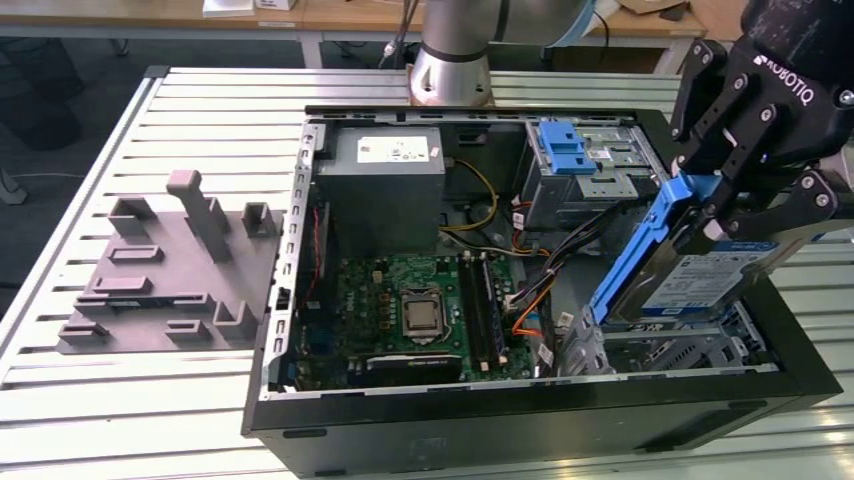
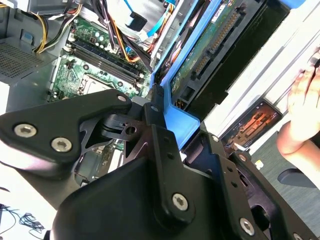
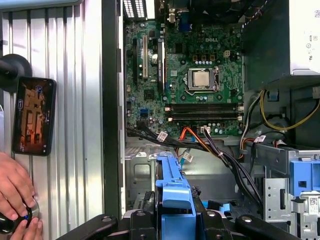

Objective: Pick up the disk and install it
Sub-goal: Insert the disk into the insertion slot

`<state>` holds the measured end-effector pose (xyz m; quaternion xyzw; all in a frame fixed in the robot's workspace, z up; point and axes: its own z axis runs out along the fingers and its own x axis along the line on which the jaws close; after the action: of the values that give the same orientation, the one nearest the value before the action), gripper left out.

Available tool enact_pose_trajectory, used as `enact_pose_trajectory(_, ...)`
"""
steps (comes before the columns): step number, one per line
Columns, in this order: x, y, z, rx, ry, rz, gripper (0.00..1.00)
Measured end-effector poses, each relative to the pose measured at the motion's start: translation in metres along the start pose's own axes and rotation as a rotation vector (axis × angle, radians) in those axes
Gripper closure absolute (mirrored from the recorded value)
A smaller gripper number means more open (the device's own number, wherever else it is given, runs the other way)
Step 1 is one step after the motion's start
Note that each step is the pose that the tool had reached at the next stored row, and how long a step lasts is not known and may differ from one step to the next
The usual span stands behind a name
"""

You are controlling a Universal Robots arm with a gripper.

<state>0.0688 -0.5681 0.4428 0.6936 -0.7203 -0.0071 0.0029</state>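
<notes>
Disk point(image 1: 694, 275) clamped in claw point(image 1: 727, 215)

Disk point(image 1: 701, 280): upper part hidden behind gripper point(image 1: 747, 215), exterior view. Person's hand point(image 3: 15, 192): cut off at lower-left frame edge, first wrist view. Phone point(image 3: 33, 116) screen: illegible.

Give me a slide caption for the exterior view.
Gripper holds the blue-framed disk tilted above the open computer case.

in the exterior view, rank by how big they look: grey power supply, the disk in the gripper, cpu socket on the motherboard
1. disk, though it is nearer the camera
2. power supply, close to the disk, so unsure
3. CPU socket, clearly smallest

The gripper holds the disk.
</notes>
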Motion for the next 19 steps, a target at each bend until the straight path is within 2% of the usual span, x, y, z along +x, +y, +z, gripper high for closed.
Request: enact_pose_trajectory(19, -0.0002, -0.0024, 0.0066, 0.0000, 0.0001, 0.000, 0.63)
